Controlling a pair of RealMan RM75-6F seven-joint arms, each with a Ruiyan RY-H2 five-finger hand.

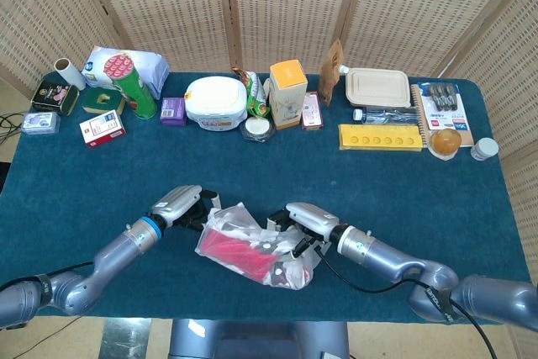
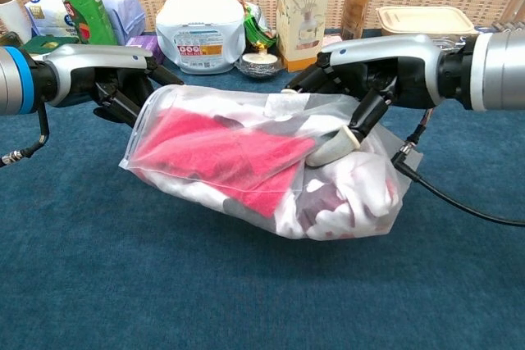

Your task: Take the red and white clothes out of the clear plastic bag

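Fingers (image 2: pixel 361 116) of the right hand (image 2: pixel 373 71) curl down onto the top of the clear plastic bag (image 2: pixel 262 161), gripping its right end. The left hand (image 2: pixel 115 79) pinches the bag's left edge. The bag hangs between them, above the blue surface (image 2: pixel 123 284), right end sagging lower. The red and white clothes (image 2: pixel 221 157) lie bunched inside it.

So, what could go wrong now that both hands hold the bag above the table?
The clear plastic bag hangs tilted between the left hand and right hand, so it may slip from either grip. The red and white clothes sag toward the right end, so they might bunch there and be harder to pull out.
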